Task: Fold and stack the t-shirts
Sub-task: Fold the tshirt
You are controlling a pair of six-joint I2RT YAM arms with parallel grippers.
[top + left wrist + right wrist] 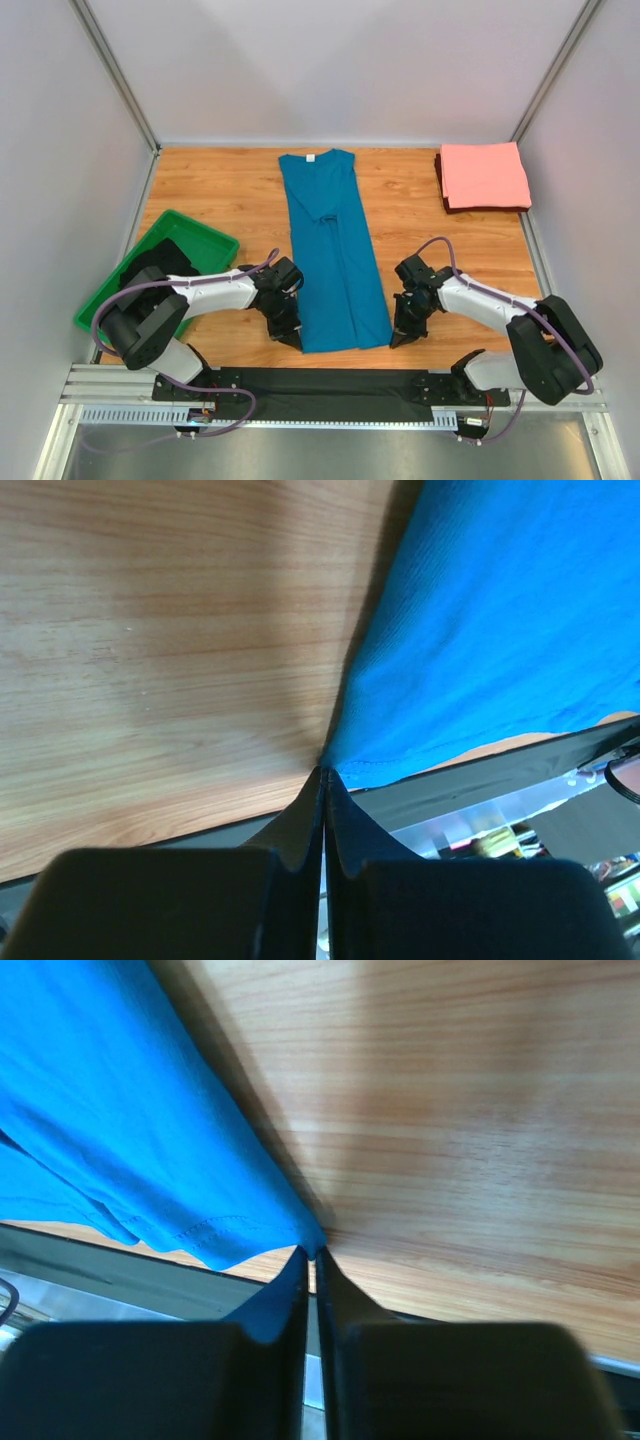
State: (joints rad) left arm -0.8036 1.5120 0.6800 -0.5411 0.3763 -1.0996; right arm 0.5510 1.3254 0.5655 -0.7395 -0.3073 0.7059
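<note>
Wooden table; teal shirt. Left gripper, right gripper: jaws closed on the shirt's near corners, seemingly by the bare edge. Risk: a corner slips free on lifting.

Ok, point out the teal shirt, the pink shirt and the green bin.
teal shirt [330, 250], top view, middle of cloth
pink shirt [485, 175], top view, centre of top face
green bin [205, 230], top view, far wall

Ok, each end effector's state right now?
Left end effector: shut on the teal t-shirt, hem corner.
Right end effector: shut on its other hem corner.
</note>
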